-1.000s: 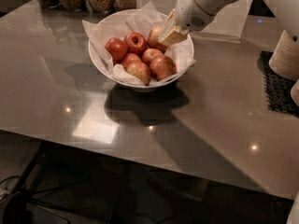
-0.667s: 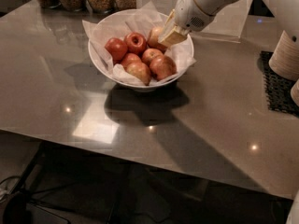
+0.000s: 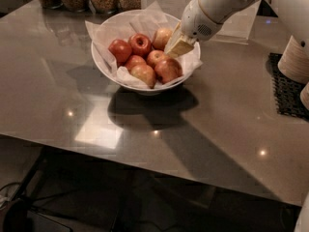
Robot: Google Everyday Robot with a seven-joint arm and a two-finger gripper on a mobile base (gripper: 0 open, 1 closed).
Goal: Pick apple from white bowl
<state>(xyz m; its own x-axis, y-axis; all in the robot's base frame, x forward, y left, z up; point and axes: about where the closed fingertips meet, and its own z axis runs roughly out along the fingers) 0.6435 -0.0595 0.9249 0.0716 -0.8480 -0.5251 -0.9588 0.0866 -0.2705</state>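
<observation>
Your claw [image 3: 174,50] sits inside the white bowl [image 3: 104,64] on the table [image 3: 227,115], just beside the apple [image 3: 155,57]; you cannot tell whether it holds anything.

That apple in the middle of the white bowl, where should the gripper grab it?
Across its upper sides, from above: the apple sits wedged among other apples in the white bowl, only its top exposed. The gripper hovers beside it.
</observation>
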